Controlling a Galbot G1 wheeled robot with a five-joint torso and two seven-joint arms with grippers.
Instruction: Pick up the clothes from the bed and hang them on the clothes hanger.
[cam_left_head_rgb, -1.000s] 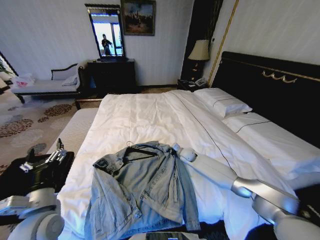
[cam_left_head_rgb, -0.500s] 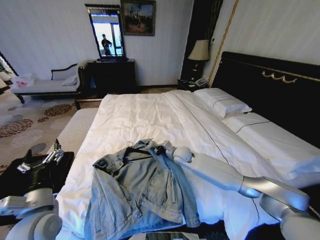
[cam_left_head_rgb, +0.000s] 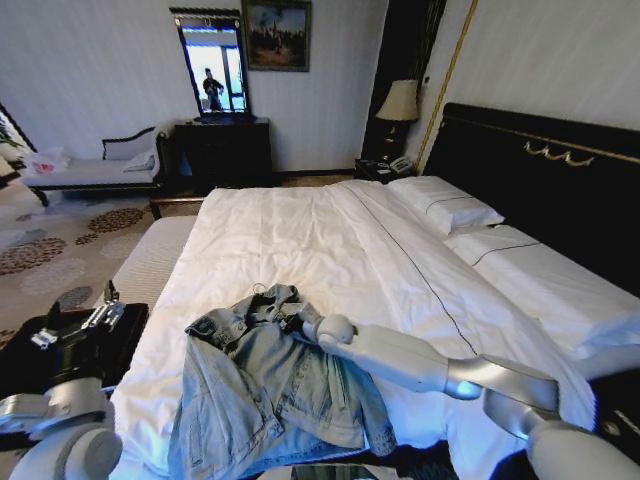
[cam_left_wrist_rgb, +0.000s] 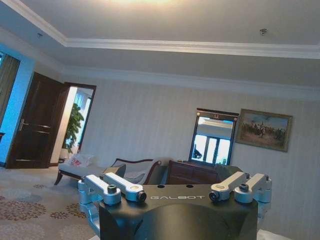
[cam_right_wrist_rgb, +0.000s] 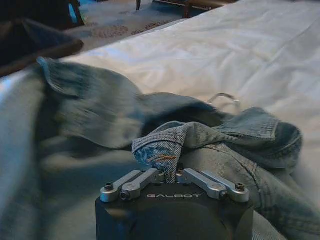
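Observation:
A blue denim jacket (cam_left_head_rgb: 275, 385) lies open near the foot corner of the white bed (cam_left_head_rgb: 300, 230). My right gripper (cam_left_head_rgb: 298, 322) is at the jacket's collar, shut on a fold of denim (cam_right_wrist_rgb: 162, 150) along the front edge. The clothes hanger lies under the collar, and just its thin metal hook (cam_right_wrist_rgb: 225, 97) pokes out onto the sheet (cam_right_wrist_rgb: 225, 50); the same hook (cam_left_head_rgb: 260, 291) is visible from the head. My left gripper (cam_left_head_rgb: 80, 320) is held low beside the bed, pointing forward, its fingers (cam_left_wrist_rgb: 120, 187) spread open with nothing between them.
White pillows (cam_left_head_rgb: 445, 205) lie against the black headboard (cam_left_head_rgb: 540, 170). A pale padded bench (cam_left_head_rgb: 150, 260) stands along the bed's left side. Farther back are a dark dresser with a mirror (cam_left_head_rgb: 225, 145), a chaise (cam_left_head_rgb: 90, 170) and a lamp (cam_left_head_rgb: 400, 100).
My right gripper has moved left across the jacket, dragging the front panel and collar with it and covering the black hanger. The left arm has hardly moved.

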